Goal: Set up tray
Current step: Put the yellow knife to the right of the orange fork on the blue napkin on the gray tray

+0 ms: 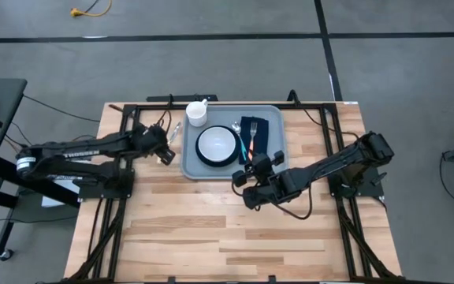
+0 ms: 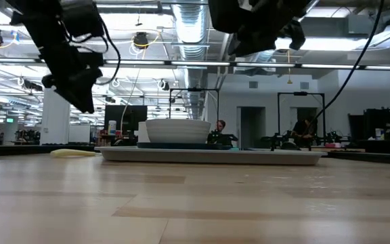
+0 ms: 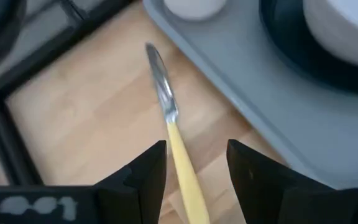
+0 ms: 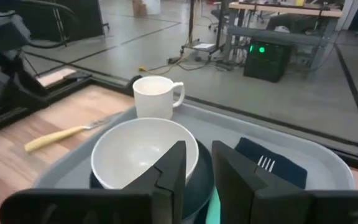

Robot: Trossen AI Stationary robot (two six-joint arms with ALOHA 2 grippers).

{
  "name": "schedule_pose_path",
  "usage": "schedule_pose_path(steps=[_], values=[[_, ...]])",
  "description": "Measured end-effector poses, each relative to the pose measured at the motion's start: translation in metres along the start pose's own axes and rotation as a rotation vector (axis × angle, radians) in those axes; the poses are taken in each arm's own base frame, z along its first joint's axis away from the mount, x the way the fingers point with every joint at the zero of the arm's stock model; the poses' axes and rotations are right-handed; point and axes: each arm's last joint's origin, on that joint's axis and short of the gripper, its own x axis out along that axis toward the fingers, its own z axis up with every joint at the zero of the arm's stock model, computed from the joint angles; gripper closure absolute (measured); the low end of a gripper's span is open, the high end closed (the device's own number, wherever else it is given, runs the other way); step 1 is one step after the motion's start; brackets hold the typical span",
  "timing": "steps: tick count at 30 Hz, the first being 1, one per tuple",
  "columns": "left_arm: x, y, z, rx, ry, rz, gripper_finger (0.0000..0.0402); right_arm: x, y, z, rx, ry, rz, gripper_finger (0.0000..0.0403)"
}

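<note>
The grey-blue tray (image 1: 191, 163) lies at the table's far middle. It carries a white mug (image 1: 198, 113), a white bowl (image 1: 217, 144) on a dark plate, and a navy napkin (image 1: 260, 132) with a fork and a teal-handled utensil beside it. A yellow-handled knife (image 1: 176, 131) lies flat on the wood just left of the tray. My left gripper (image 3: 196, 165) is open and hovers over the knife's handle (image 3: 188, 180), one finger on each side, raised off the table (image 2: 80, 91). My right gripper (image 4: 199, 165) hangs high at the tray's near edge (image 1: 244, 181), open by a narrow gap.
Black frame rails (image 1: 124, 118) run along the table's far and side edges, close to the knife. Bare wood (image 1: 227, 237) fills the near half of the table. People sit at desks in the room behind (image 2: 219, 129).
</note>
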Motion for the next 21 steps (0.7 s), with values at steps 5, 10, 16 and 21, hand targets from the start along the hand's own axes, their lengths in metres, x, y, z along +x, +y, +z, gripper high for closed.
schedule_pose_path(steps=[5,10,16,21], values=[[0.022,0.007,0.002,0.011,0.122,0.031,0.0245,0.003,0.0,0.0,0.003,0.003,-0.005,0.0332],[0.047,0.007,0.002,0.045,0.226,0.05,0.0245,0.003,0.0,0.0,0.003,0.004,-0.005,0.0332],[0.072,0.001,0.001,0.061,0.303,-0.002,0.0245,0.002,0.0,0.0,0.001,0.007,0.001,0.0332],[0.082,0.004,-0.001,0.066,0.341,0.021,0.0245,-0.001,0.001,-0.001,-0.014,0.009,0.01,0.0332]])
